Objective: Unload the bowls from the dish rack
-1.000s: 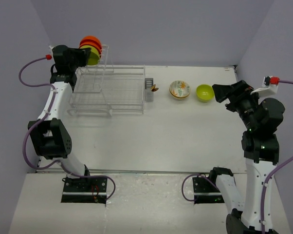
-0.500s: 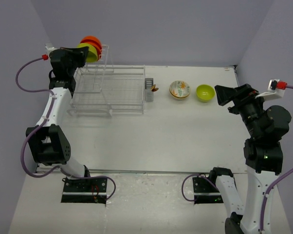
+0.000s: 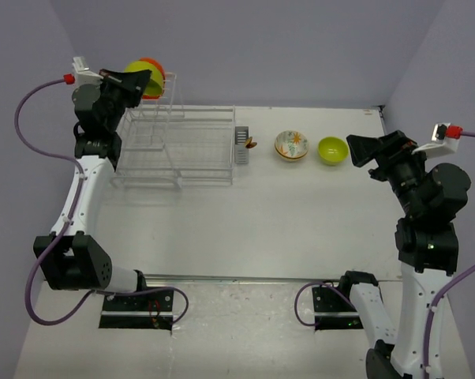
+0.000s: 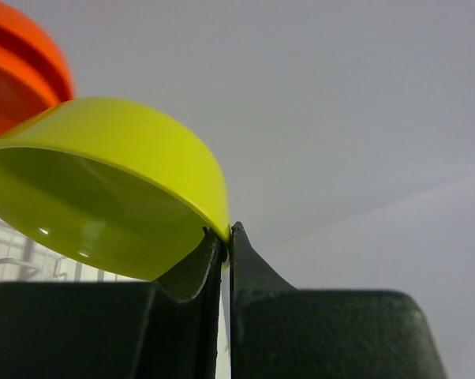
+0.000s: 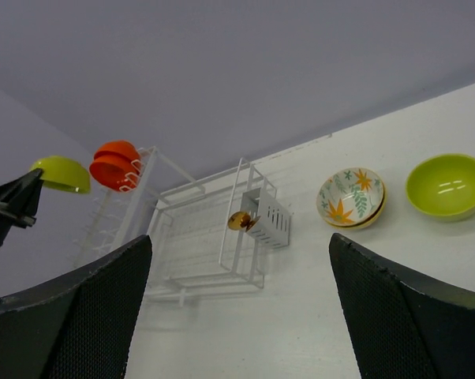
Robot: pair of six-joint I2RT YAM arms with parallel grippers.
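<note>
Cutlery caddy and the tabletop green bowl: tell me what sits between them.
The flower-patterned bowl stands between the cutlery caddy and the tabletop green bowl, with a small brown item beside the caddy, as the top external view shows.

I'm looking at a robotics lab cell: bare lilac walls (image 3: 261, 47) box in a plain white tabletop (image 3: 261, 229), black mounting plates (image 3: 136, 306) bolted at its near edge.
</note>
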